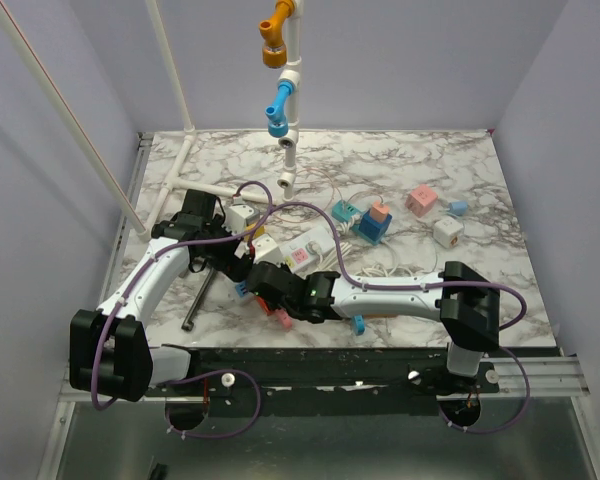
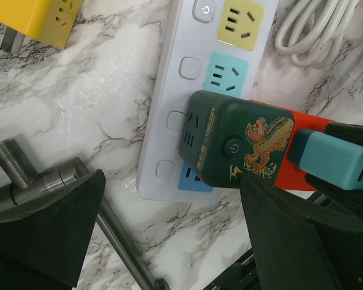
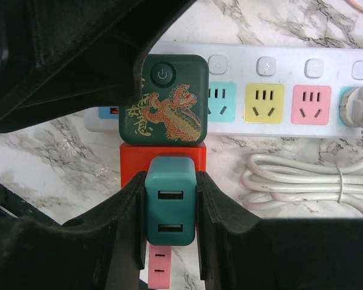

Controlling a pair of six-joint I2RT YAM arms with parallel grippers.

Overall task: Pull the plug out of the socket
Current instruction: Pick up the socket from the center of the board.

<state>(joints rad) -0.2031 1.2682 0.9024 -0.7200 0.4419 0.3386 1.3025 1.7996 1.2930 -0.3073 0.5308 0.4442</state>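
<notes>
Starting on the left: the left gripper (image 2: 172,181) is spread wide, one finger on either side of the near end of the socket (image 2: 169,78). That's the long white strip lying on the bench (image 2: 78,103). The gripper isn't clamped on anything. My guess is it's parked there to pin the strip down so it doesn't drag along when the other arm pulls. A metal rod (image 2: 24,175) lies just beside it and looks irrelevant.

Next over, a dark green cube adapter (image 2: 230,145) sits in the strip's end outlets. A red block (image 3: 132,166) butts against its side, and the teal plug (image 3: 170,202) sticks out of that.

The right gripper (image 3: 170,181) is closed snug on the teal plug, fingers on both flat sides, so a straight pull away from the strip looks possible.

Writing-wise there are power symbols on the cube's button and one of the strip's buttons. The cube has a gold dragon plus gold characters I can't read. The brand visible on its side is DELIXI.
</notes>
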